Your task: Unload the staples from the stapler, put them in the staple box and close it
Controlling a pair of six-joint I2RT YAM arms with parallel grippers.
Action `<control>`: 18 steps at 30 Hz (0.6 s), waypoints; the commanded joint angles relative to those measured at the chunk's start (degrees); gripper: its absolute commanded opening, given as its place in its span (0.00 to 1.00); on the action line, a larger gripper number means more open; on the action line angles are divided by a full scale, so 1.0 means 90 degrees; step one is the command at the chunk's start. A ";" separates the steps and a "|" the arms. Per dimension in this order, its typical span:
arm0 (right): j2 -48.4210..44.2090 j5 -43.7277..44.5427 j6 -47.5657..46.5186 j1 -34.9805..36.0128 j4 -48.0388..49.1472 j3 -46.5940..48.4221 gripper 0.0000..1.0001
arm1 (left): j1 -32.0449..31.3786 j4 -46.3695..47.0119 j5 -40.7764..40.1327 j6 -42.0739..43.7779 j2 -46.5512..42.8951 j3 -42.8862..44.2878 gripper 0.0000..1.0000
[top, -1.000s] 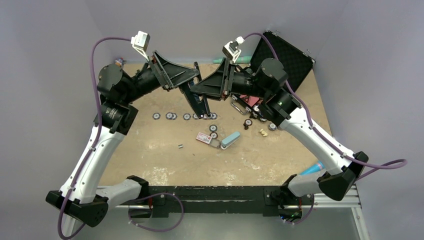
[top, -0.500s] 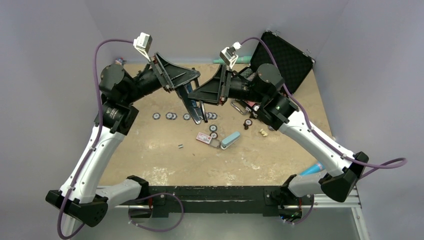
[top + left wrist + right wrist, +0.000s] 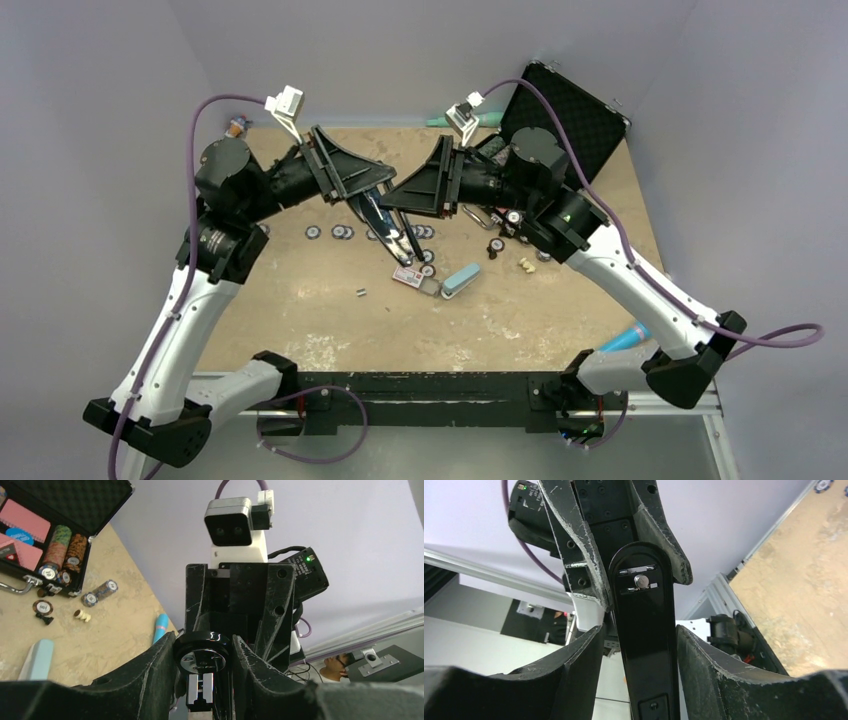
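Note:
The black stapler (image 3: 392,228) hangs tilted in the air above the row of chips, between both grippers. My left gripper (image 3: 368,197) is shut on its upper end; in the left wrist view the fingers (image 3: 160,670) press on the rounded glossy end of the stapler (image 3: 202,657). My right gripper (image 3: 400,203) stands open round the stapler's flat black base (image 3: 644,645), with a gap on the left side. A tiny dark-grey strip of staples (image 3: 360,293) lies on the table, left of the card.
A row of chips (image 3: 340,232), a red-and-white card (image 3: 406,277) and a light-blue block (image 3: 461,281) lie under and near the stapler. An open black case (image 3: 565,115) stands at the back right. A blue pen (image 3: 625,338) lies near the right base.
Both grippers have shifted with the stapler. It now hangs lower and nearer, its free end pointing down towards the card. The staple strip has not moved.

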 commanded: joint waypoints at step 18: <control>-0.1078 0.1048 -0.0829 -0.0171 -0.1465 -0.0422 0.59 | 0.0824 -0.3503 -0.1128 0.1079 -0.0601 -0.0270 0.00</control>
